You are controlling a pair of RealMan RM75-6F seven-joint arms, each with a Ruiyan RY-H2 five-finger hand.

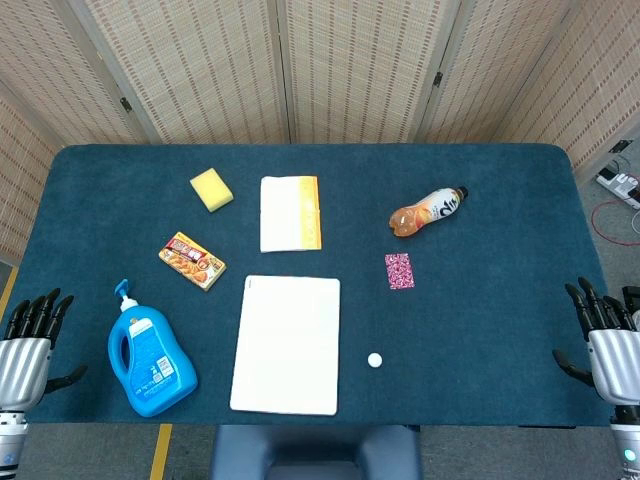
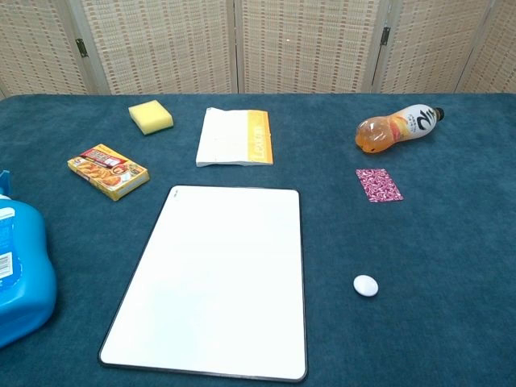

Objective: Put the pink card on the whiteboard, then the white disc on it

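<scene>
The pink card [image 1: 399, 271] lies right of centre — long axis up-frame, apart from the whiteboard [image 1: 288, 344]. White disc [image 1: 375, 360] just below it. Left hand [image 1: 30, 345] and right hand [image 1: 608, 340] at the lower corners — fingers spread, empty.

Card [image 1: 399, 271] and disc [image 1: 375, 360] lie right of whiteboard [image 1: 288, 343].

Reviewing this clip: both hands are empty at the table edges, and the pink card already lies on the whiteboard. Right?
Not quite. The pink card lies on the table cloth, right of the whiteboard, as the head view shows. Both hands, left and right, are empty.
</scene>
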